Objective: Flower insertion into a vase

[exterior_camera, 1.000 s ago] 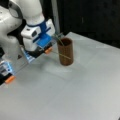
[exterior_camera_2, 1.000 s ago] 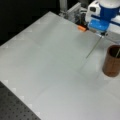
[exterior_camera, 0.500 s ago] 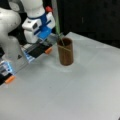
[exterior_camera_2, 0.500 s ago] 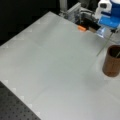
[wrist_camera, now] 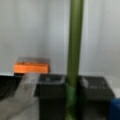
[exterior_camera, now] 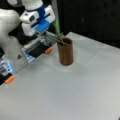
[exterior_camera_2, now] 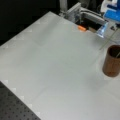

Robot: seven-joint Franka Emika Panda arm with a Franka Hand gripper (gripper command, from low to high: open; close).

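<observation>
My hand: it was left of the vase, higher than its rim, at a front view's upper left, clamped on the flower stem.
Flower stem: thin and green (it ran straight up between my two dark fingers), its low end beside the vase's mouth.
Vase: brown, upright on the white worktop, near the worktop's far edge.
Orange block: beside the rail behind.

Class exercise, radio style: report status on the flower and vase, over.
Gripper shut on green flower stem, off to the side of the vase. Stem's lower end beside the rim, vase upright on table. Nothing blocking the vase.
</observation>
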